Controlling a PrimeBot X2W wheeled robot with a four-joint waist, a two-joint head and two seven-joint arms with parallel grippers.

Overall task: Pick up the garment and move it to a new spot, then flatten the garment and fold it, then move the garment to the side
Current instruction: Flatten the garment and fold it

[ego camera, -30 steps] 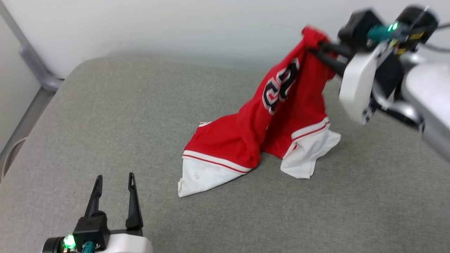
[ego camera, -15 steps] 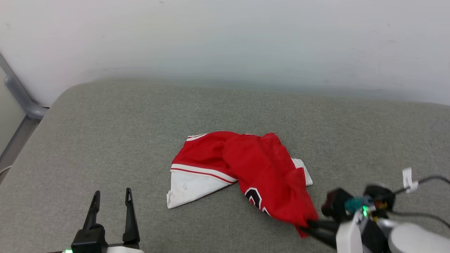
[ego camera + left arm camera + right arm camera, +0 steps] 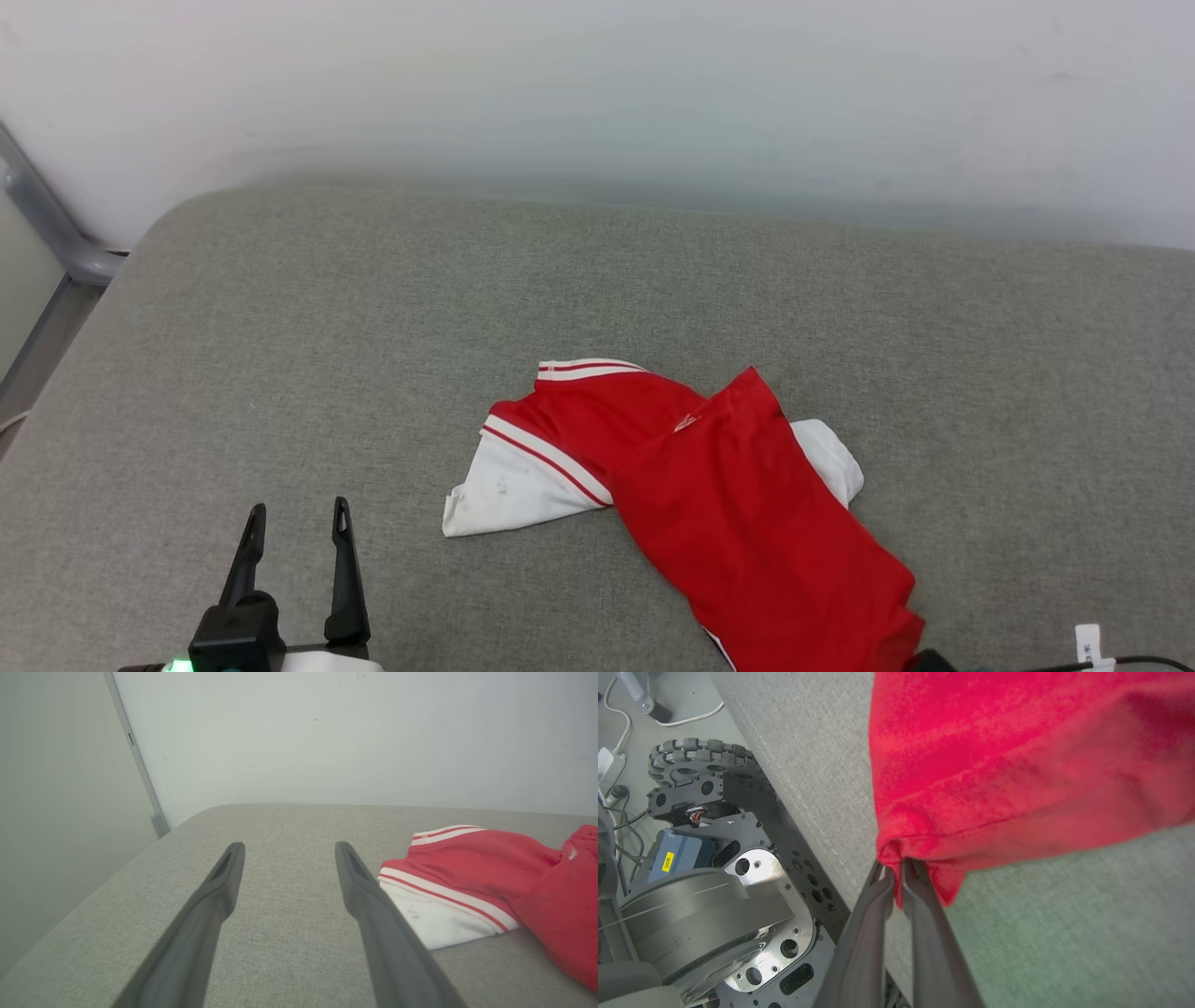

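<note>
Right jaws clamp garment [image 3: 1017,765]; left jaws wide, empty.

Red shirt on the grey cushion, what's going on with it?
The robot's right gripper has its fingers shut on an edge of the red garment, near the front edge of the grey padded surface. The garment lies rumpled on that surface, pulled out toward the grip, one white sleeve to the left. The left gripper rests open, holding nothing, apart from the cloth. It isn't flattened or folded yet.
</note>
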